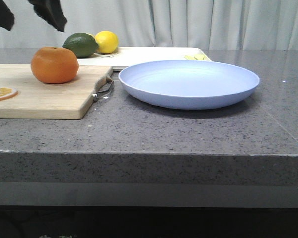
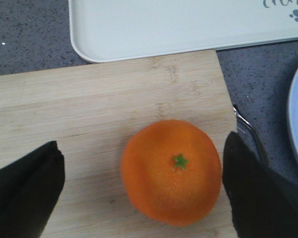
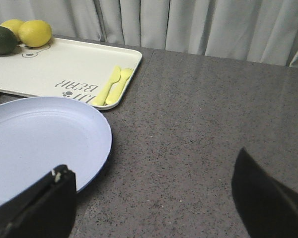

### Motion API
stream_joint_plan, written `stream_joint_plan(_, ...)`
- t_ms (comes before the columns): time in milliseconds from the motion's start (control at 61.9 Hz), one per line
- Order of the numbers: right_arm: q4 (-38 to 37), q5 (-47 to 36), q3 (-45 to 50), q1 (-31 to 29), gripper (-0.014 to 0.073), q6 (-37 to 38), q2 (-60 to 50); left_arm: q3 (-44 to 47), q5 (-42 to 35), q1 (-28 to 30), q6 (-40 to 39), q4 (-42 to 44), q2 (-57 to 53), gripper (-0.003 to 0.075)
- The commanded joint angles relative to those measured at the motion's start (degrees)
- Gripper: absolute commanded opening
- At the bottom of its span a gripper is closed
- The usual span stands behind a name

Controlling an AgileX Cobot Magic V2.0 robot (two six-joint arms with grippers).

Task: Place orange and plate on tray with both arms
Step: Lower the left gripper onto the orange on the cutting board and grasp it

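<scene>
- Left gripper (image 2: pixel 139 193): jaws spread wide, one finger (image 2: pixel 22 191) on each side of the orange (image 2: pixel 171 171), gap on both sides, no contact visible. In the front view its dark fingertips hang above the bench at the top left, clear of the fruit.
- Orange sits on the wooden cutting board (image 2: pixel 89 104), stem dimple facing up, close to the board's handle end.
- Board's metal handle (image 1: pixel 103 89) points toward the plate (image 1: pixel 188 83), which lies just beside it on the bench (image 1: pixel 188 129); can't tell if handle and plate touch.
- Dried orange slice (image 1: pixel 1 92) lies flat on the board at about 8 o'clock from the orange in the front view.
- Right gripper (image 3: pixel 154 198): jaws spread, holding nothing. One finger (image 3: pixel 39 208) is over the plate's near rim, the other over bare bench; it doesn't touch the rim.
- Plate is empty, upright, on the bench in front of the tray (image 3: pixel 64 64).
- Tray lies behind both board and plate, its corner just past the board's far edge.
- On the tray: yellow fork and spoon (image 3: pixel 113 85) near the right corner, green fruit (image 1: pixel 80 44) and lemon (image 1: pixel 107 41) at the left end, side by side.
- Grey curtain (image 3: pixel 188 22) behind the bench.
</scene>
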Motion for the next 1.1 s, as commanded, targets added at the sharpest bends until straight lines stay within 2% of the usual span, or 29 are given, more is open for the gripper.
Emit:
stream_joint_plan(0, 0.23, -4.99, -1.97, -0.35, 0.0640, -0.54, 0.18, -5.77, 0.55, -1.12, -0.08, -0.22, 1.22, 0.0626)
stream_joint_plan(275, 0.23, -5.05, -1.97, -0.35, 0.0640, -0.54, 0.18, -9.65, 5.57, -1.49, -0.08, -0.77, 6.89, 0.0626)
stream_joint_plan(889, 0.23, -5.10, -1.97, -0.35, 0.0640, -0.54, 0.18, -9.65, 8.05, -1.81, 0.98, -2.63, 10.39, 0.0616)
stream_joint_plan(986, 0.23, -5.10, -1.97, -0.35, 0.0640, -0.54, 0.18, -9.65, 7.95, -1.81, 1.08, -2.63, 10.39, 0.0559)
stream_joint_plan(1083, 0.23, -5.10, -1.97, -0.35, 0.0640, -0.54, 0.18, -9.65, 7.71, -1.81, 1.08, -2.63, 10.39, 0.0448)
